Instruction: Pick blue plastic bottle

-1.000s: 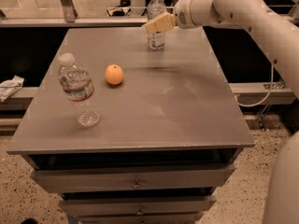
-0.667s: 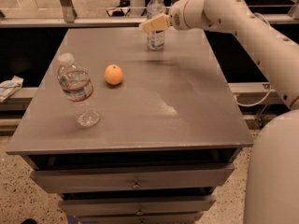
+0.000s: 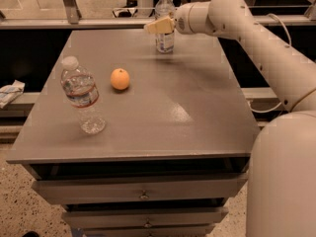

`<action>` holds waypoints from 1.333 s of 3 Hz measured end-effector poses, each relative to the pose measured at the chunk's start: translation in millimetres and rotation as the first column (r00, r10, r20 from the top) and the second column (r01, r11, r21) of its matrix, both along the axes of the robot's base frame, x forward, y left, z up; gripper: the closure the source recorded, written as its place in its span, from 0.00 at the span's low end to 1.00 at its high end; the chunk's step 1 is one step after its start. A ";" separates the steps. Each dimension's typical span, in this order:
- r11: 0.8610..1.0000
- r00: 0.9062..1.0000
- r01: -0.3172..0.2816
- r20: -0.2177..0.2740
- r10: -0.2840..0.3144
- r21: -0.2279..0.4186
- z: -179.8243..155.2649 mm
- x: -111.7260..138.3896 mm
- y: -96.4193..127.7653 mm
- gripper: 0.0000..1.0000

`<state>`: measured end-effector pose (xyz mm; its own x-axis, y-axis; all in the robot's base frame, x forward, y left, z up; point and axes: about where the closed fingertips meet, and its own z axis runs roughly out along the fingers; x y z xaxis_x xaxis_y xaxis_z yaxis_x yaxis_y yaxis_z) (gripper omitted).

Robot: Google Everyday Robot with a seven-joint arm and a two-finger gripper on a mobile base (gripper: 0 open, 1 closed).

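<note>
camera view: nearest, at the lower right, the robot's white rounded body [image 3: 281, 177] fills the corner. beside it, below the front edge of the grey table [image 3: 187, 112], sit stacked drawers [image 3: 143, 191] with small knobs.

on the table's near left part stands a rounder clear bottle [image 3: 81, 95] with a red-striped label and a pale cap. its base rests on the surface and its cap end leans to the left as seen here. just behind it and a little to the right lies a small orange [image 3: 120, 79], apart from the bottle and touching nothing else. off the table's left edge, lower down, a crumpled white thing [image 3: 10, 93] lies on a ledge.

the middle and right of the tabletop show only a soft glare patch.

the white arm [image 3: 256, 38] reaches from the right side across the far right corner of the table, ending in a rounded wrist. the gripper [image 3: 159, 26], tan coloured, points left from that wrist and sits at the far edge of the table, level with the middle of the blue plastic bottle [image 3: 165, 41]. it overlaps the bottle's body in this view; how far open it is, and whether it has hold of the bottle, i cannot tell.

the blue plastic bottle stands upright near the far edge of the table, right of centre, with its white cap showing above the gripper and its blue-and-white label below. behind the table runs a pale horizontal rail [image 3: 69, 23].
</note>
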<state>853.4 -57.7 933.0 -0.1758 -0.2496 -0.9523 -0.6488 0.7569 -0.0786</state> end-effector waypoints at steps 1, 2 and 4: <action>0.999 1.000 -0.014 0.000 0.014 0.028 0.3 -6.3 5.1 0.39; 0.997 0.999 -0.030 0.018 0.029 0.072 11.1 -30.5 5.8 0.71; 0.968 0.981 -0.160 0.137 0.135 0.194 65.2 -74.9 16.5 1.00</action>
